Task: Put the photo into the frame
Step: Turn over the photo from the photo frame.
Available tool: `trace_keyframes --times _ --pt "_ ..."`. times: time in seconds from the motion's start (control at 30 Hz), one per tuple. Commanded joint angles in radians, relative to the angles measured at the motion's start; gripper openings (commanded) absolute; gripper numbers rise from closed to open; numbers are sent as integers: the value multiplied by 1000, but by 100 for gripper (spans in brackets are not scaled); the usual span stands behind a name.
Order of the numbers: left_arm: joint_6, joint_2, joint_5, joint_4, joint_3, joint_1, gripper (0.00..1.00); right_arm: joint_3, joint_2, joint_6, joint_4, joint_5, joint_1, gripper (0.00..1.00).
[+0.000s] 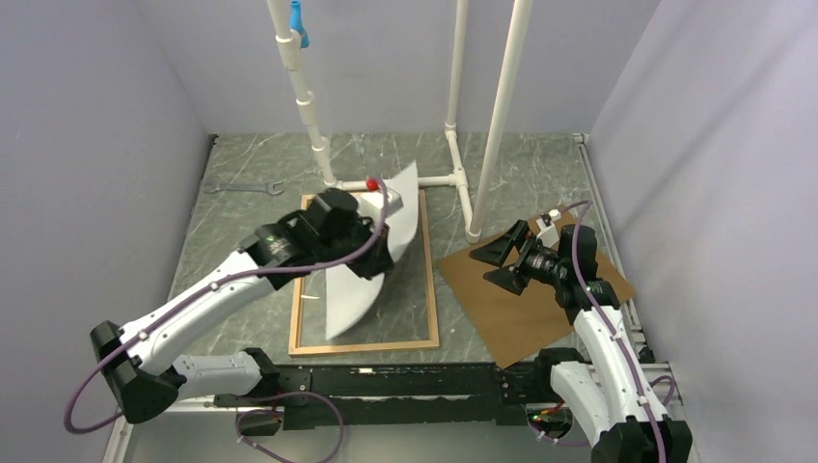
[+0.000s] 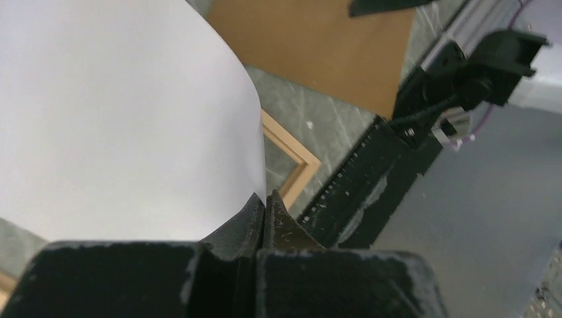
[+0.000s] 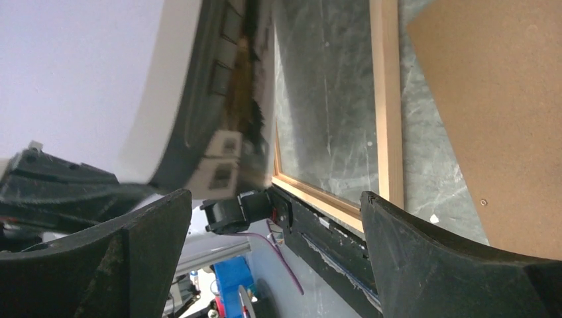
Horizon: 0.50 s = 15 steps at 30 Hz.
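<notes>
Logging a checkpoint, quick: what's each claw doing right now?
Left claw: closed on the curled photo.
Right claw: open, holding nothing.

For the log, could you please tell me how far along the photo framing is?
Done: the left pincer is shut on the large white-backed photo print. In hand: the print hangs bowed over the light wooden picture frame, its lower edge still in the air. Left: laying it flat and releasing. The right pincer hovers open above the brown hardboard panel.

Pale lilac walls (image 1: 96, 145), dark marbled tabletop (image 1: 540, 164), white pipe structure (image 1: 501, 116), even light
</notes>
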Motion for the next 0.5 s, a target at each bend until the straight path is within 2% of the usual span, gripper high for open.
trace_keyframes --times 0.0,0.13,0.17,0.2,0.23,0.27,0.3,0.33,0.4,0.47 --pt "-97 44 -20 173 -41 -128 0 -15 0 10 62 -19 -2 100" --pt "-152 114 -19 244 -83 -228 0 -52 -7 32 85 -15 -2 100" --pt "-156 131 -16 250 -86 -248 3 -63 -9 36 90 -14 -2 100" --pt "-161 145 -23 246 -83 -264 13 -74 -9 37 90 -14 -2 100" --pt "-165 157 -33 236 -79 -275 29 -82 -10 34 86 -11 -2 100" --pt "-168 161 -40 228 -77 -283 51 -86 -10 21 74 5 -2 100" --pt "-171 160 -47 225 -76 -287 67 -92 -10 8 57 18 -2 100" --pt "-174 151 -50 225 -80 -288 79 -97 -8 -8 45 29 -2 100" --pt "-176 123 -48 248 -96 -289 96 -108 -2 -48 20 55 -2 100" --pt "-178 89 -34 272 -113 -289 99 -121 11 -77 9 70 -2 100"
